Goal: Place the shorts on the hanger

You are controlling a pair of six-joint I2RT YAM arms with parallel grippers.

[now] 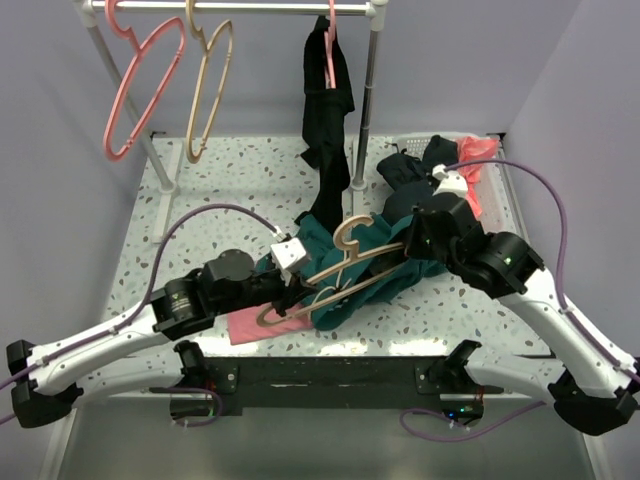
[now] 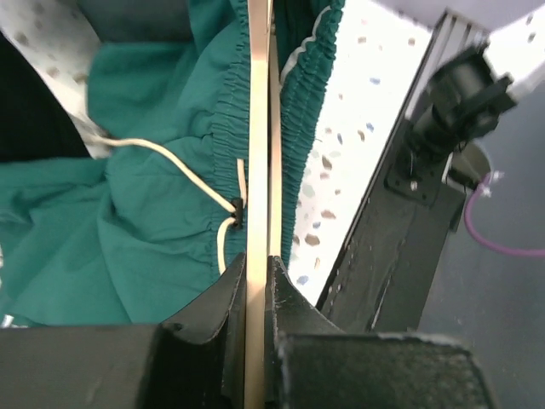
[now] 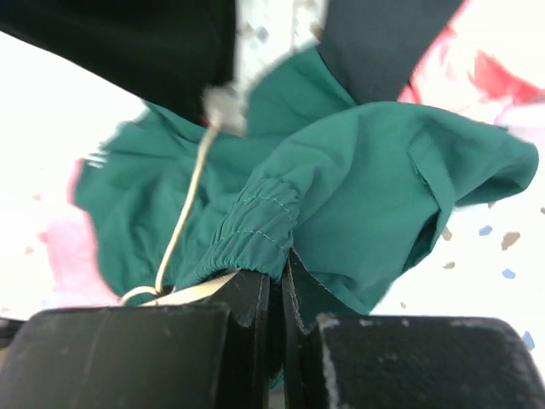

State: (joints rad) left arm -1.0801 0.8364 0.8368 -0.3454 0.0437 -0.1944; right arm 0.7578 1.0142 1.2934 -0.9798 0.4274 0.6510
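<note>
Top external: left tool clamps one tan hanger, its twin hangs apart, right tool pinches the single shorts.

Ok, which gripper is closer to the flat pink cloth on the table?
Left. The left gripper, shut on the hanger, sits just beside the pink cloth. The right gripper, shut on the shorts, is farther off, across the shorts from the cloth.

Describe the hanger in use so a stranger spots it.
On the speckled table, find the teal-green fabric shorts at centre. The thin tan hanger lies across them, in the left tool; its twin hangs on the back rail.
</note>
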